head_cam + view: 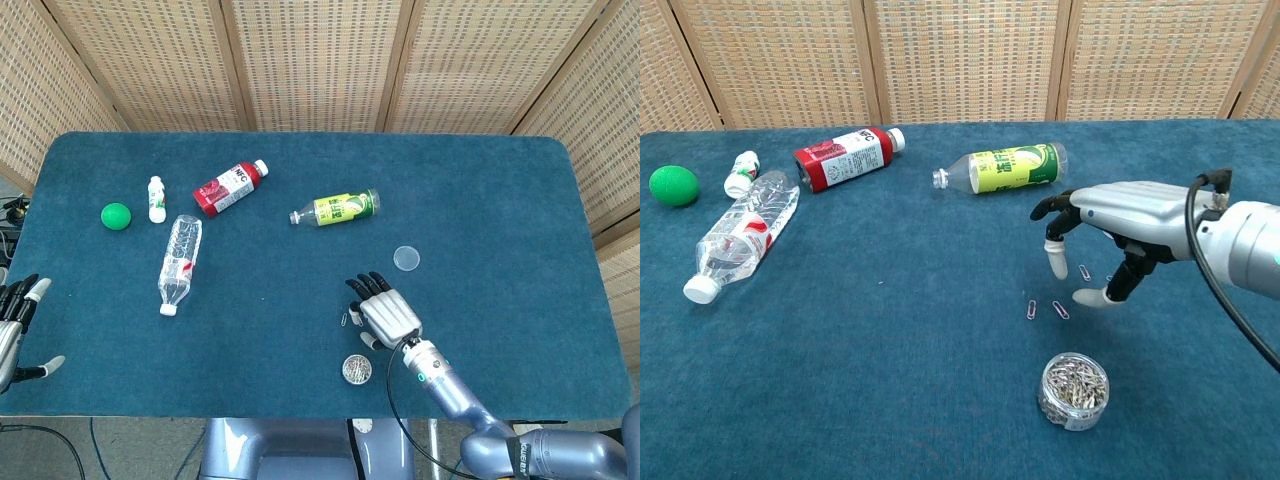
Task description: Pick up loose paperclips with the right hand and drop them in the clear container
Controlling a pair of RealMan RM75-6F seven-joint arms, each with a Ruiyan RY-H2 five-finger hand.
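Note:
The clear container [1073, 390] [356, 369] stands near the table's front edge, filled with several paperclips. Two loose paperclips [1046, 310] [346, 320] lie on the blue cloth just beyond it. Two more paperclips [1096, 275] lie under my right hand in the chest view. My right hand [1130, 215] [388, 312] hovers above them, palm down, its fingers and thumb apart and pointing down, with nothing held. My left hand [15, 325] hovers near the table's left front edge with its fingers spread, empty.
A round clear lid [406, 258] lies just beyond my right hand. Farther back lie a green-labelled bottle [1010, 166], a red bottle [845, 156], a clear water bottle [742, 234], a small white bottle [740, 173] and a green ball [674, 185].

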